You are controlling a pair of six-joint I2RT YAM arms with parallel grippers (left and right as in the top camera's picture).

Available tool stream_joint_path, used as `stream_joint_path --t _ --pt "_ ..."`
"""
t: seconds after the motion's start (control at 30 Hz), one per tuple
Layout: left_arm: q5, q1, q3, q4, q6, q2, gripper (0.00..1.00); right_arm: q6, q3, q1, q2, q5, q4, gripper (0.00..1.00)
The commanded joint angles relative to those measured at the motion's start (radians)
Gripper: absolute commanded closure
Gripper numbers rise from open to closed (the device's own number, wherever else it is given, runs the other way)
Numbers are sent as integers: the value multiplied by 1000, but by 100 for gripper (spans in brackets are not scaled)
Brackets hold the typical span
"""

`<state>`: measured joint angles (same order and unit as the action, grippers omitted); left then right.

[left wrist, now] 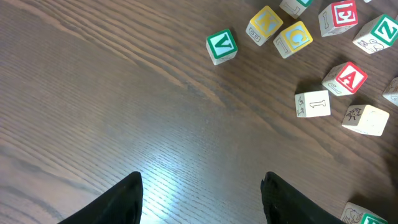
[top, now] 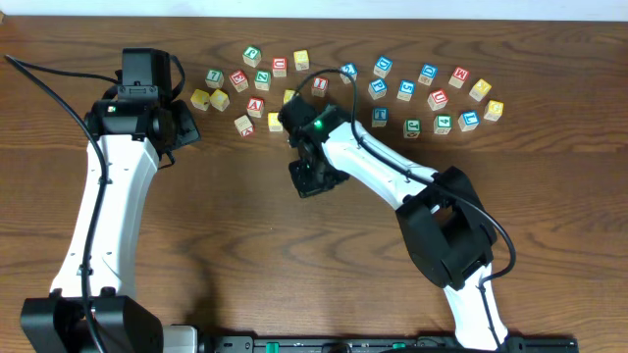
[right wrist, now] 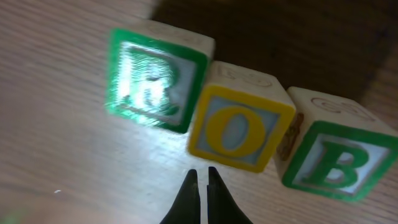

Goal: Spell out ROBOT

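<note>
1. ROBOT has three letters in a row: the yellow O cube (right wrist: 239, 132) stands on the tabletop (right wrist: 56, 155), with the green R cube (right wrist: 155, 81) against one side of it and the green B cube (right wrist: 336, 163) against the opposite side. All three letters face the right wrist camera.
2. The row slants in that view: the R cube sits higher than the O cube and the B cube lower. The R cube is blurred.
3. The right fingers (right wrist: 191, 196) are pressed together and grip nothing. Their tips point at the bottom edge of the O cube, just beside it; whether they touch it cannot be told.
4. From overhead, the right arm (top: 378, 162) covers the O cube and both its neighbours.
5. The left fingers (left wrist: 115, 205) stand apart with only bare wood between them, holding nothing, well apart from the O cube.
6. Loose cubes (top: 428, 74) lie scattered beyond the O cube, toward the far edge. Those nearest the left fingers include a green V cube (left wrist: 221, 46), a yellow K cube (left wrist: 265, 25), a yellow C cube (left wrist: 293, 38) and a red A cube (left wrist: 345, 78).
</note>
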<state>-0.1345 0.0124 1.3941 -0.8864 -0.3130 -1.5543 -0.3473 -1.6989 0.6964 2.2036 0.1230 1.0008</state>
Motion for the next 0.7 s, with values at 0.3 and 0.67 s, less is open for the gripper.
stream_joint_path --t 0.3,0.67 --pt "-16 4 17 -3 13 -11 40 -22 13 5 -8 -72 -66 99" --pt "-16 4 17 -3 13 -11 40 -14 10 0 -66 -42 -56 99"
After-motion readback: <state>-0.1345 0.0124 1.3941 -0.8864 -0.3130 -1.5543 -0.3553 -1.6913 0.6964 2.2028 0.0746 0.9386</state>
